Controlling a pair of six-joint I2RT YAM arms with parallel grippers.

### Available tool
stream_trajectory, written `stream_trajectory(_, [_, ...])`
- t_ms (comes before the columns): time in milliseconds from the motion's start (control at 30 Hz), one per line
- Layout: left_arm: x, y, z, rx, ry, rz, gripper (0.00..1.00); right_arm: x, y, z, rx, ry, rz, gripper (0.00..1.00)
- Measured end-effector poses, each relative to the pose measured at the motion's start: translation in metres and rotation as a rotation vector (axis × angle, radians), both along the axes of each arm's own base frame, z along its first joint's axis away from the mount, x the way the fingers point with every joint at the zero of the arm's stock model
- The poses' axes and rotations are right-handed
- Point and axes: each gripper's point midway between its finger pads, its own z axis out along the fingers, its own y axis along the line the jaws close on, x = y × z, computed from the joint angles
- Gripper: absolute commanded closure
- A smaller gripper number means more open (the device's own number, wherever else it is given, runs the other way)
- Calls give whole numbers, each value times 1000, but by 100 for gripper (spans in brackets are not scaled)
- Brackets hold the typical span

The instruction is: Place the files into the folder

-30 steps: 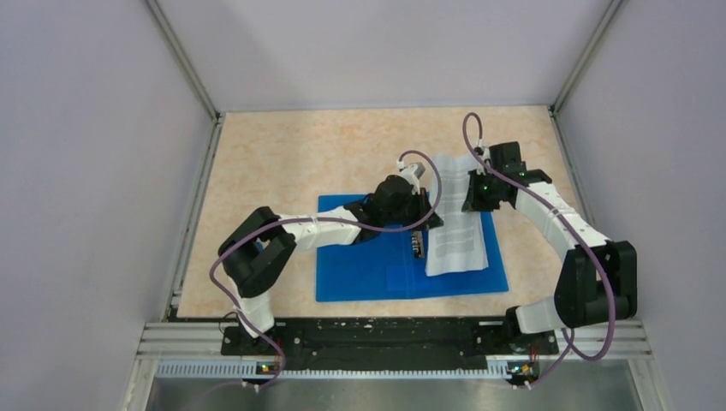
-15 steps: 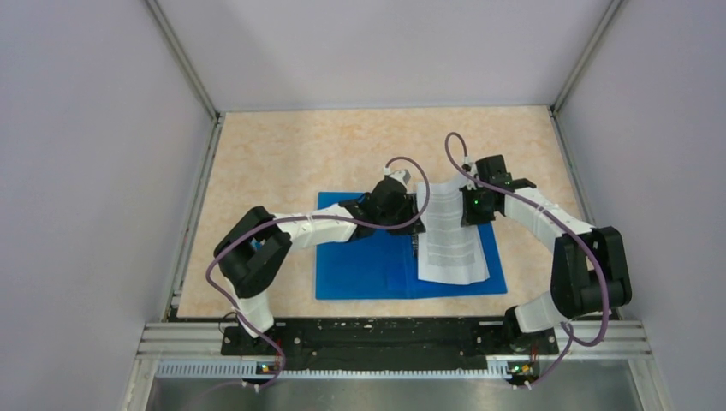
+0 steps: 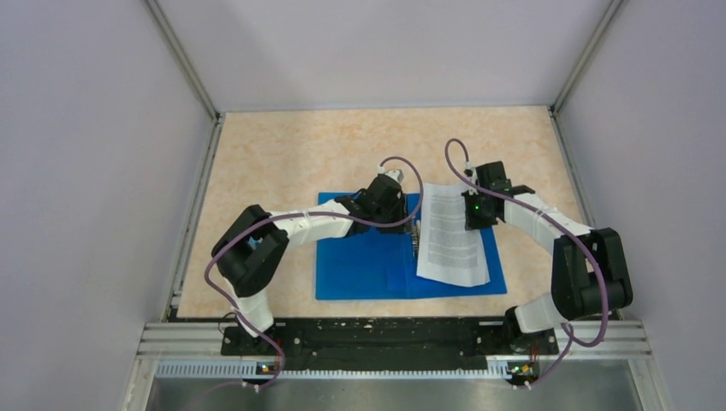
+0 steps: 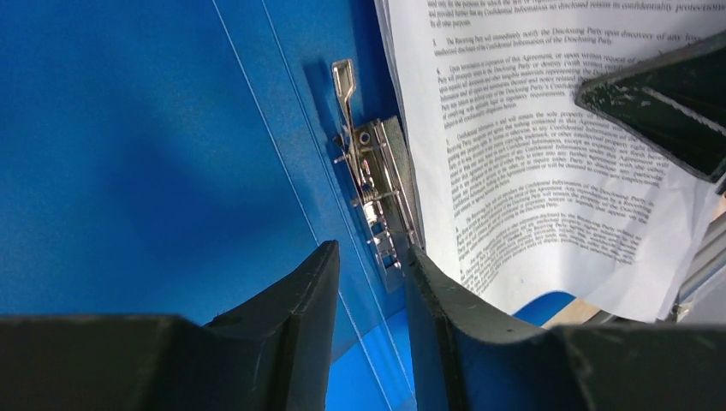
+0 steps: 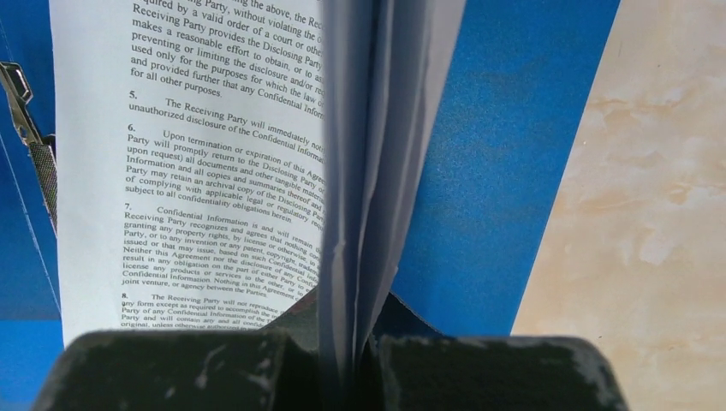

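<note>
The blue folder [image 3: 368, 265] lies open and flat on the table. Its metal spine clip [image 4: 377, 197] runs down the middle. The files [image 3: 449, 240], white printed sheets, lie over the folder's right half with their left edge beside the clip. My right gripper [image 3: 473, 210] is shut on the files' far right edge, which stands pinched upright between its jaws [image 5: 351, 342]. My left gripper [image 4: 370, 257] hovers just over the clip. Its jaws are a little apart with nothing between them. In the top view my left gripper [image 3: 409, 224] sits at the files' left edge.
The beige tabletop [image 5: 651, 214] shows to the right of the folder [image 5: 505, 128]. Grey walls close in the table on three sides. My right gripper's dark finger [image 4: 668, 103] reaches into the left wrist view over the files [image 4: 531, 154].
My right gripper has carried the files slightly nearer, and they still lie over the folder's right half beside the clip. My left gripper has shifted slightly left.
</note>
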Motion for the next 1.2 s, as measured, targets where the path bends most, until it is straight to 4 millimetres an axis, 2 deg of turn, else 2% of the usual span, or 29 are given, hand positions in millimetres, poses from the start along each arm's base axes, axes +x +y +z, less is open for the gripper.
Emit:
stream_trajectory(233, [20, -10, -8, 56, -25, -14, 64, -2, -4, 0, -17, -7, -9, 100])
stream_trajectory(567, [35, -8, -39, 168, -35, -21, 66, -1, -8, 0, -39, -14, -20, 100])
stream_trajectory(1200, [49, -11, -31, 165, -98, -5, 62, -1, -8, 0, -38, -14, -20, 100])
